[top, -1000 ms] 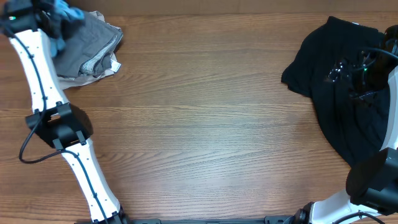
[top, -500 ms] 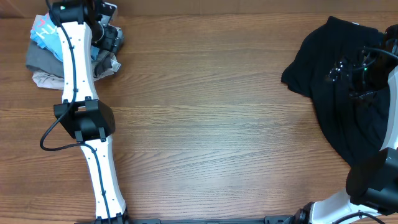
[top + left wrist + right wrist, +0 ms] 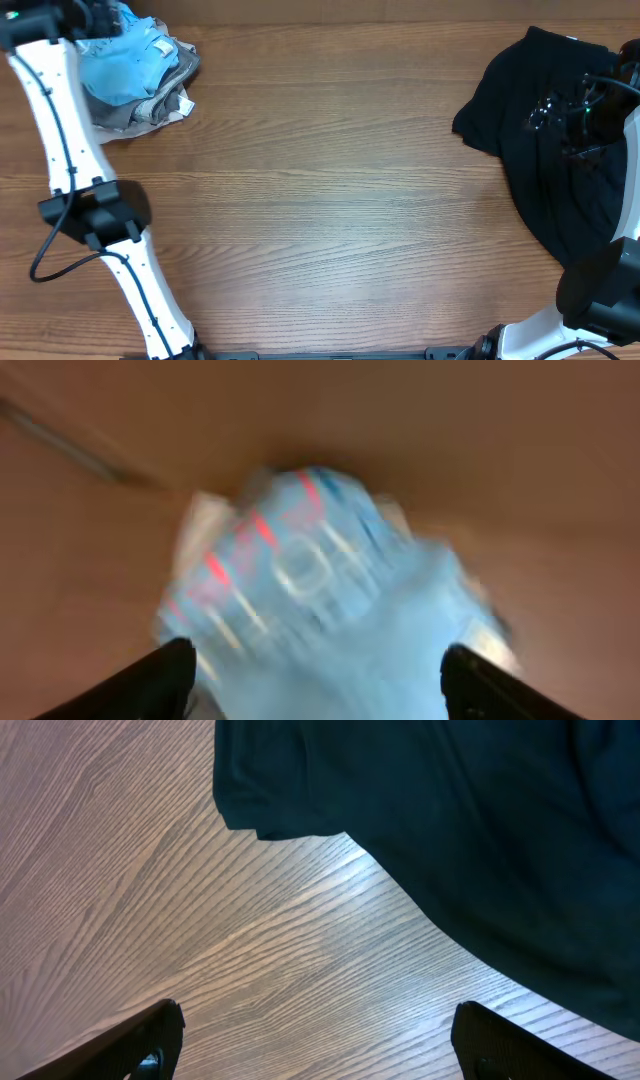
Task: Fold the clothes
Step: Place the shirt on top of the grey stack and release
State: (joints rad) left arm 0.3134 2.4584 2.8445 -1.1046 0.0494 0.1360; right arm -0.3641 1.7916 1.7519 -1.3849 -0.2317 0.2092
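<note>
Three lots of clothing lie on the brown wooden desk, and two arms work over them. At the far left corner a crumpled light-blue T-shirt sits on top of a rumpled grey garment with a paler hem showing at its near side. Whether the grey heap is one piece or several cannot be told. Against the right edge a large plain black garment lies spread loosely, with one lobe pointing toward the middle of the desk.

The left arm rises from the near edge, bends at a black elbow joint, and stretches its white link along the left edge to the far left corner. The left gripper hangs there, high above the blue shirt. In the left wrist view its two dark fingertips stand wide apart at the bottom corners. The T-shirt fills the space beneath, blurred, with white print and pink-red lettering across the pale blue cloth. Neither finger touches the fabric, and nothing is pinched.

The right arm comes up from the near right corner, and the right gripper is poised above the black garment. In its wrist view the fingertips are spread wide and empty over bare wood grain. The garment's dark, smooth edge crosses the upper right of that view.
</note>
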